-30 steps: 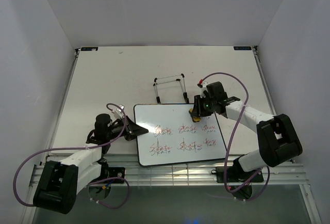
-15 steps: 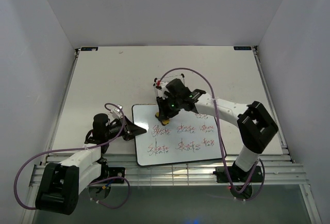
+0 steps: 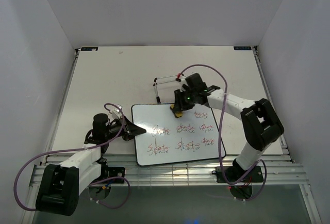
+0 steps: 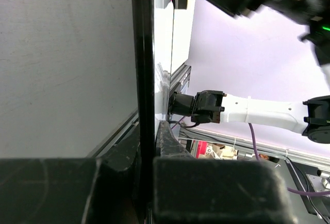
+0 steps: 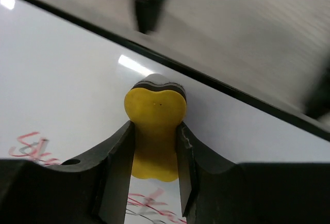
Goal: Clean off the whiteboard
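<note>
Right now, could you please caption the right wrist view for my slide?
Right gripper clamping a yellow eraser, tip on the whiteboard near its edge, beside red writing.

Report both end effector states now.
Left end effector: closed on the glossy white black-rimmed whiteboard.
Right end effector: closed on the small yellow eraser block.

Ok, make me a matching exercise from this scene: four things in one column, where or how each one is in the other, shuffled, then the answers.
Column one
1. yellow eraser
2. whiteboard
3. wire easel stand
4. left gripper

Column two
A. clamped on the board's left edge
B. on the table beyond the board's far edge
C. pinched in the right gripper
D. lying flat, red and black writing on it

Pairs: 1-C, 2-D, 3-B, 4-A
</note>
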Controlling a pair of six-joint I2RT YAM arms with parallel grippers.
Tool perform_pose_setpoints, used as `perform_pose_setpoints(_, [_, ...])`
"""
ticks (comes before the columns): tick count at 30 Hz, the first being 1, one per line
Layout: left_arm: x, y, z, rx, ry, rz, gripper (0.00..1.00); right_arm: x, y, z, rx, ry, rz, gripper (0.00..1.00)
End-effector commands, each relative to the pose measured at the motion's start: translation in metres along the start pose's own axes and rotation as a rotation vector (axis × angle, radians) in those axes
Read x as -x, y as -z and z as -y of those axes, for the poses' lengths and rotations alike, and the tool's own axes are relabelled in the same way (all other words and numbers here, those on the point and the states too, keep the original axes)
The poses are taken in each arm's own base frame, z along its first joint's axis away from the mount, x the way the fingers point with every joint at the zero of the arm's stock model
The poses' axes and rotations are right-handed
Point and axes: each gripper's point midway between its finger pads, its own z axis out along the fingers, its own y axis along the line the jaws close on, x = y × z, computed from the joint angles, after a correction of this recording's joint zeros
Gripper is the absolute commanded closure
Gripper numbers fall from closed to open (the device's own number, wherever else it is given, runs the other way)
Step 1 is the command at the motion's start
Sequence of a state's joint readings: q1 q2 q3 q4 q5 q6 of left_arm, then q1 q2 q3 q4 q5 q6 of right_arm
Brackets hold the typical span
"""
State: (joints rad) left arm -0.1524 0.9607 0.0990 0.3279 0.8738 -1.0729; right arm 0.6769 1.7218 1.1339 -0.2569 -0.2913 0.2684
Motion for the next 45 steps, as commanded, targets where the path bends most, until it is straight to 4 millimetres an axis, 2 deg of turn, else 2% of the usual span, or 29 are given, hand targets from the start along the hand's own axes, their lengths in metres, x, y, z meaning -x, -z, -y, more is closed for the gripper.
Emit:
perform_pose_setpoints(1, [0.035, -0.002, 0.002, 0.045, -0.146, 0.153, 1.00, -0.088, 0.026, 0.087, -0.226, -0.167, -0.196, 0.75])
perform_pose_setpoints(2, [0.036, -0.001, 0.001, 0.049, -0.141, 0.159, 1.00, -0.093, 0.036, 0.107, -0.264, -0.215, -0.186, 0.74])
perform_pose_setpoints(3, [0.037, -0.001, 0.000, 0.052, -0.135, 0.168, 1.00, -0.096, 0.045, 0.114, -0.277, -0.235, -0.175, 0.74])
perform_pose_setpoints(4, [0.038, 0.000, -0.001, 0.056, -0.127, 0.175, 1.00, -0.115, 0.050, 0.122, -0.294, -0.262, -0.201, 0.74])
perform_pose_setpoints(5, [0.039, 0.000, -0.001, 0.058, -0.123, 0.181, 1.00, -0.120, 0.058, 0.137, -0.328, -0.305, -0.190, 0.74])
perform_pose_setpoints(8, [0.043, 0.002, -0.006, 0.078, -0.101, 0.210, 1.00, -0.137, 0.073, 0.158, -0.364, -0.375, -0.188, 0.74])
perform_pose_setpoints(11, [0.046, 0.004, -0.007, 0.085, -0.097, 0.221, 1.00, -0.141, 0.079, 0.163, -0.362, -0.389, -0.177, 0.74])
perform_pose_setpoints(15, [0.045, 0.004, -0.008, 0.086, -0.098, 0.212, 1.00, -0.132, 0.080, 0.153, -0.311, -0.378, -0.144, 0.74])
perform_pose_setpoints(18, [0.044, 0.004, -0.008, 0.085, -0.101, 0.206, 1.00, -0.113, 0.072, 0.122, -0.200, -0.323, -0.089, 0.75])
perform_pose_setpoints(19, [0.043, 0.005, -0.009, 0.086, -0.101, 0.207, 1.00, -0.104, 0.062, 0.098, -0.130, -0.260, -0.069, 0.75])
perform_pose_setpoints(21, [0.043, 0.004, -0.009, 0.086, -0.098, 0.207, 1.00, -0.094, 0.055, 0.070, -0.065, -0.222, -0.038, 0.75])
perform_pose_setpoints(22, [0.044, 0.004, -0.008, 0.085, -0.099, 0.206, 1.00, -0.095, 0.047, 0.042, 0.010, -0.167, -0.052, 0.75])
perform_pose_setpoints(24, [0.044, 0.004, -0.006, 0.081, -0.100, 0.205, 1.00, -0.081, 0.037, 0.015, 0.085, -0.128, -0.023, 0.75])
perform_pose_setpoints(25, [0.045, 0.004, -0.005, 0.079, -0.103, 0.206, 1.00, -0.084, 0.032, -0.004, 0.126, -0.087, -0.039, 0.75])
perform_pose_setpoints(27, [0.046, 0.004, -0.003, 0.076, -0.106, 0.206, 1.00, -0.080, 0.025, -0.015, 0.142, -0.059, -0.052, 0.75])
perform_pose_setpoints(30, [0.047, 0.004, -0.001, 0.073, -0.107, 0.212, 1.00, -0.088, 0.021, 0.006, 0.035, -0.068, -0.087, 0.75])
perform_pose_setpoints(33, [0.049, 0.005, -0.004, 0.085, -0.102, 0.229, 1.00, -0.095, 0.030, 0.044, -0.061, -0.137, -0.101, 0.75])
perform_pose_setpoints(34, [0.050, 0.006, -0.004, 0.088, -0.105, 0.236, 1.00, -0.098, 0.036, 0.070, -0.127, -0.193, -0.092, 0.75])
perform_pose_setpoints(36, [0.051, 0.006, -0.005, 0.097, -0.100, 0.243, 1.00, -0.102, 0.046, 0.092, -0.183, -0.238, -0.086, 0.75])
perform_pose_setpoints(37, [0.053, 0.006, -0.005, 0.100, -0.102, 0.251, 1.00, -0.107, 0.055, 0.111, -0.227, -0.294, -0.083, 0.75])
perform_pose_setpoints(39, [0.054, 0.007, -0.004, 0.104, -0.105, 0.255, 1.00, -0.109, 0.067, 0.136, -0.288, -0.342, -0.066, 0.75])
perform_pose_setpoints(42, [0.056, 0.007, -0.004, 0.112, -0.111, 0.260, 1.00, -0.120, 0.084, 0.169, -0.382, -0.419, -0.075, 0.75])
perform_pose_setpoints(45, [0.056, 0.007, -0.003, 0.112, -0.114, 0.258, 1.00, -0.127, 0.094, 0.187, -0.420, -0.461, -0.085, 0.76])
